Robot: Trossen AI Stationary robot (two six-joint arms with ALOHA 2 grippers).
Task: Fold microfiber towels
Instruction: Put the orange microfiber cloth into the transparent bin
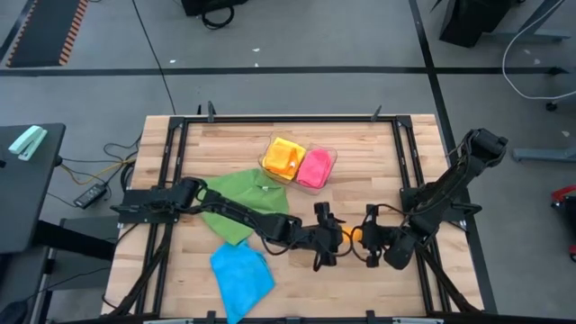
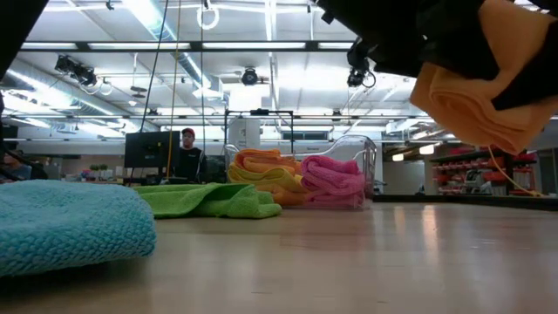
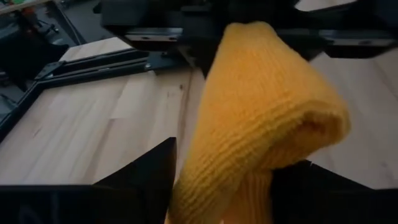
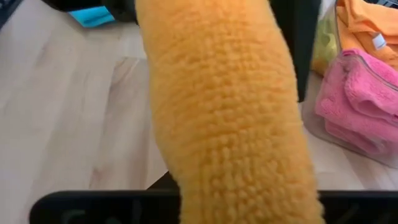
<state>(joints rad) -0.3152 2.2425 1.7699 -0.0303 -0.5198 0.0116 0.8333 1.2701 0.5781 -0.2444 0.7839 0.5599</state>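
A folded orange towel (image 1: 349,236) hangs between my two grippers near the table's front right, clear of the wood in the low view (image 2: 475,96). My right gripper (image 1: 371,245) is shut on it. My left gripper (image 1: 322,241) stands open, and the towel's rounded fold (image 3: 267,112) runs down between its fingers. A green towel (image 1: 243,202) lies crumpled on the table at centre left. A blue towel (image 1: 241,274) lies flat-bunched near the front edge. My right gripper holds the orange towel by one end (image 4: 249,186); the thick cloth hides the fingers' pads. The towel is doubled over in several layers and rises away from the gripper toward the left arm, lifted clear of the table. My left gripper has a finger (image 3: 143,180) on either side of the towel's other end; whether they touch it, I cannot tell.
A clear plastic tray (image 1: 331,153) at the table's far middle holds folded orange-yellow towels (image 1: 283,157) and a pink one (image 1: 313,169). Black frame rails (image 1: 180,162) border the tabletop. A person (image 2: 187,153) stands in the room beyond the table. Bare wood lies at the front right.
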